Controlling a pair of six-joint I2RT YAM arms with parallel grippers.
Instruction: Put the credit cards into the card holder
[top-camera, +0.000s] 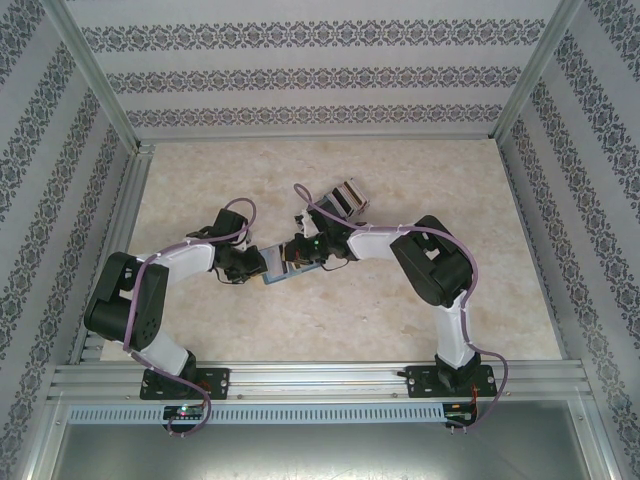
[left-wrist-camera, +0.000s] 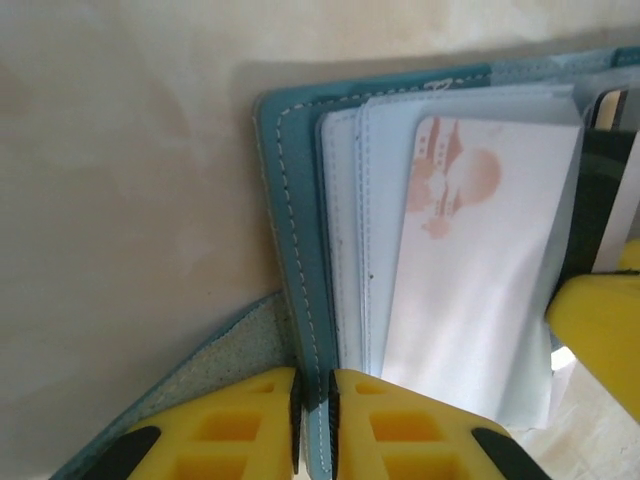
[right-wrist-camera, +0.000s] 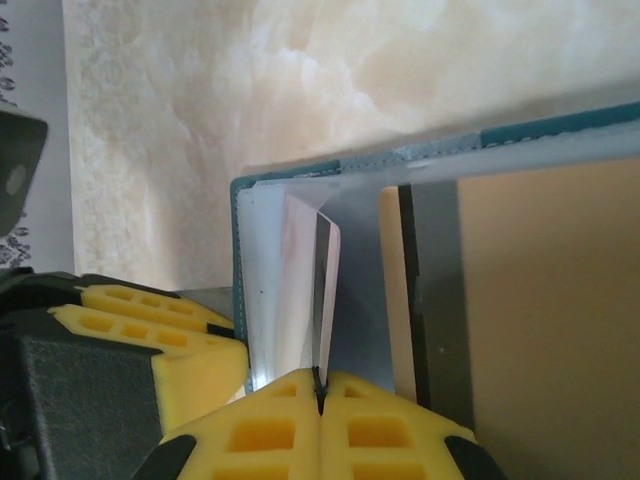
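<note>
The teal card holder (top-camera: 277, 268) lies open at the table's middle, between both grippers. My left gripper (left-wrist-camera: 312, 385) is partly open at the stitched edge of its teal cover (left-wrist-camera: 300, 200). My right gripper (right-wrist-camera: 320, 378) is shut on a whitish card (right-wrist-camera: 326, 290), seen edge-on with a dark stripe. In the left wrist view that whitish card (left-wrist-camera: 480, 270) carries a reddish print and stands among the holder's clear sleeves (left-wrist-camera: 345, 250). A tan-orange card with a dark stripe (right-wrist-camera: 520, 300) lies flat in the holder to the right. More cards (top-camera: 343, 197) lie piled behind the right arm.
The two grippers (top-camera: 250, 265) (top-camera: 300, 252) nearly touch over the holder; the left one's yellow fingers (right-wrist-camera: 150, 335) show close by in the right wrist view. Pale marble tabletop (top-camera: 450, 180) stretches around, bounded by patterned walls and a metal frame.
</note>
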